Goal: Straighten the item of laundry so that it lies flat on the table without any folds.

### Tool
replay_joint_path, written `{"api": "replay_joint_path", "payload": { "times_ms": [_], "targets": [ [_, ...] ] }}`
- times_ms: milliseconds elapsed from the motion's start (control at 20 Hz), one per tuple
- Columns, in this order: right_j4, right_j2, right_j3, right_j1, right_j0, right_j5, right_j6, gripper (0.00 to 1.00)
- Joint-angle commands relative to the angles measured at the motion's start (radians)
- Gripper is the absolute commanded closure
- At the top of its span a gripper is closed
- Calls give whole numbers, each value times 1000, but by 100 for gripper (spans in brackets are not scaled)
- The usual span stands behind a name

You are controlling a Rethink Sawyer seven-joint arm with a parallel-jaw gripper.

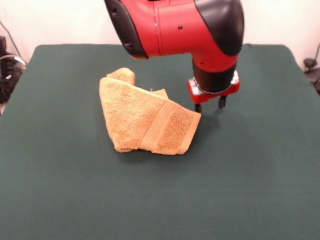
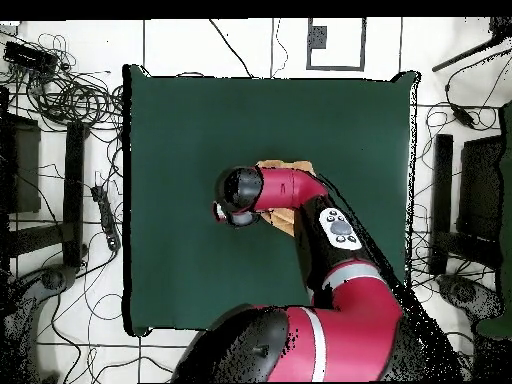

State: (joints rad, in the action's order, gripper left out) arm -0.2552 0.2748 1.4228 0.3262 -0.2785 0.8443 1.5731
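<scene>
The item of laundry (image 1: 145, 120) is an orange-tan towel lying folded over itself on the dark green table (image 1: 250, 180), a little left of the middle. A woven band runs across its right flap, and a bunched corner sticks up at the back. My gripper (image 1: 210, 105) hangs open just behind the towel's right corner, with nothing between its short dark fingers (image 1: 222, 102). I cannot tell whether the left finger touches the cloth. In the overhead view the arm covers most of the towel (image 2: 281, 166); only slivers of it show on the table (image 2: 190, 120).
The red and black arm (image 1: 180, 25) reaches down over the table's back middle. Cables and stands (image 2: 70, 100) crowd the floor around the table in the overhead view.
</scene>
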Motion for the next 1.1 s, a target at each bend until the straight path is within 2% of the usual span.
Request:
{"api": "replay_joint_path", "payload": {
  "times_ms": [50,150,250,450,500,750,1100],
  "targets": [
    [-86,80,-120,-70,11,78,-184,0],
    [-97,94,-129,-58,-10,98,-232,0],
    [-79,113,-81,-12,-28,110,-225,0],
    [-29,157,-11,48,-51,120,-170,0],
    [-24,163,-21,53,-49,127,-162,0],
    [34,181,-54,121,-38,318,-112,0],
    [134,198,1,199,-27,355,3,0]
  ]
}}
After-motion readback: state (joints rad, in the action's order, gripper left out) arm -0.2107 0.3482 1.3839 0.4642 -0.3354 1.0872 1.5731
